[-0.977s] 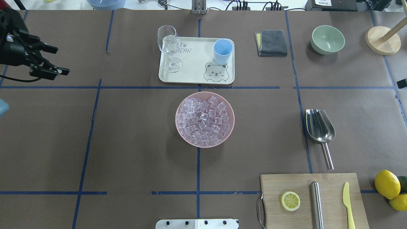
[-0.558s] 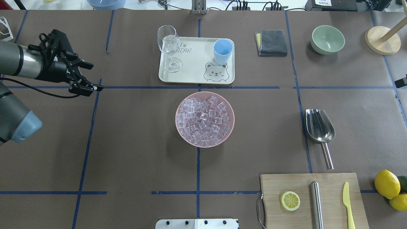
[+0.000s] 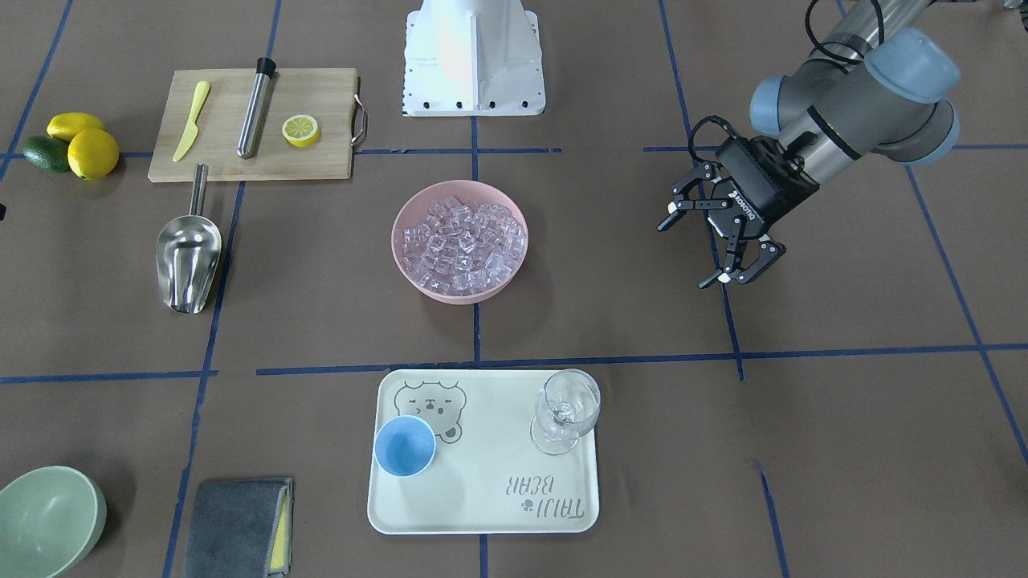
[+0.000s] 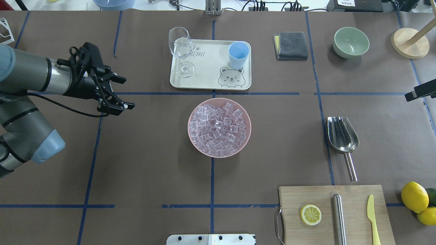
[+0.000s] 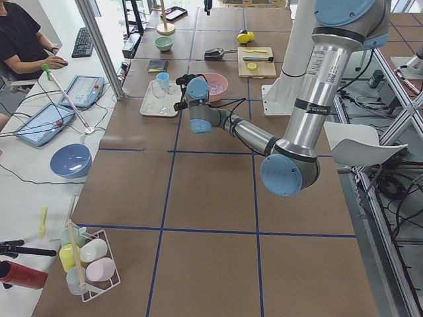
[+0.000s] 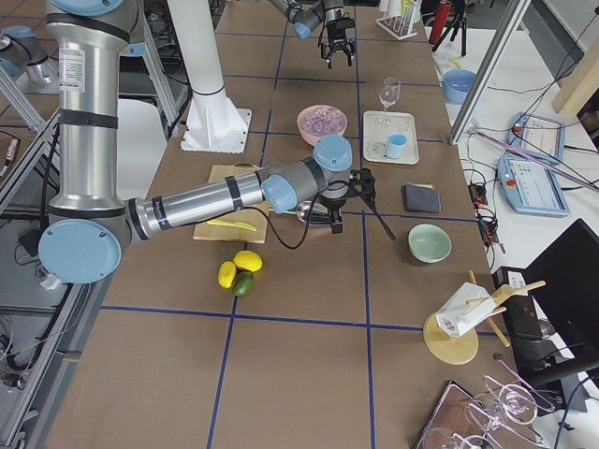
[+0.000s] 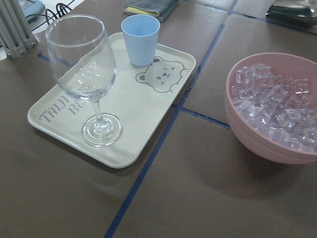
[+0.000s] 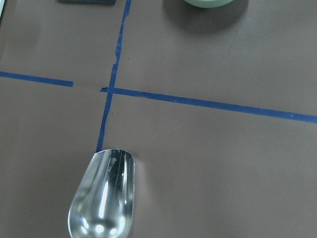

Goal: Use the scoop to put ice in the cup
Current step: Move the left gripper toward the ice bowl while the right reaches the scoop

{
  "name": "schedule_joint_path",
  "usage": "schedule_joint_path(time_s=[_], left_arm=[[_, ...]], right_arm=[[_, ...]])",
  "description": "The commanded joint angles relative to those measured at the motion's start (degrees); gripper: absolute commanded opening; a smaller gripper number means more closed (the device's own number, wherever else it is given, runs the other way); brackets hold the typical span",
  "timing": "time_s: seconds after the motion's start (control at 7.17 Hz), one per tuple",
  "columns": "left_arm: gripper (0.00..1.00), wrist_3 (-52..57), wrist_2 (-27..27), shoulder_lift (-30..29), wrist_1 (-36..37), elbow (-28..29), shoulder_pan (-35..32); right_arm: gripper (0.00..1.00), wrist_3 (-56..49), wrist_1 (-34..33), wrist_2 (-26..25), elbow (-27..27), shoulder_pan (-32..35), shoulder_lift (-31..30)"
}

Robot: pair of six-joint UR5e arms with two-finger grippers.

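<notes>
The ice (image 4: 218, 127) fills a pink bowl (image 4: 188, 127) at the table's middle. Behind it, the light blue cup (image 4: 238, 54) stands upright on a cream tray (image 4: 207, 80). The silver scoop (image 4: 342, 136) lies flat on the right, its handle toward the robot; the right wrist view shows its trough (image 8: 104, 198) just below the camera. My left gripper (image 4: 126, 93) hovers open and empty, left of the bowl and tray. Of my right gripper, only one black finger (image 4: 420, 91) shows at the right edge, beyond the scoop, but it is open and empty.
A clear wine glass (image 4: 180, 47) stands on the tray's left end. A grey cloth (image 4: 291, 45), a green bowl (image 4: 351, 42) and a wooden stand (image 4: 408, 42) sit at the back right. A cutting board (image 4: 293, 197) with a lemon slice, steel cylinder and yellow knife lies near right, beside lemons (image 4: 414, 196).
My left arm has swung in from the left edge toward the bowl, its gripper staying open. The right gripper's finger has pushed further into view at the right edge.
</notes>
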Motion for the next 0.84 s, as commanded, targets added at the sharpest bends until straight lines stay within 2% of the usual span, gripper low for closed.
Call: schedule_joint_path(time_s=[0.0, 0.28, 0.42, 0.7], left_arm=[[1.00, 0.47, 0.02, -1.54, -0.95, -0.90, 1.63], [1.00, 0.38, 0.02, -3.13, -0.61, -0.03, 2.77], [1.00, 0.38, 0.02, -3.13, -0.52, -0.12, 2.78], [1.00, 2.30, 0.02, -2.60, -0.44, 0.14, 2.86]], right_arm=[[1.00, 6.20, -0.05, -2.61, 3.02, -4.63, -0.16], [1.00, 6.82, 0.13, -3.58, 3.72, -6.82, -0.16], [1.00, 12.22, -0.31, -8.20, 5.99, -10.15, -0.16], [1.00, 26.36, -0.31, -15.59, 7.50, -21.11, 0.19]])
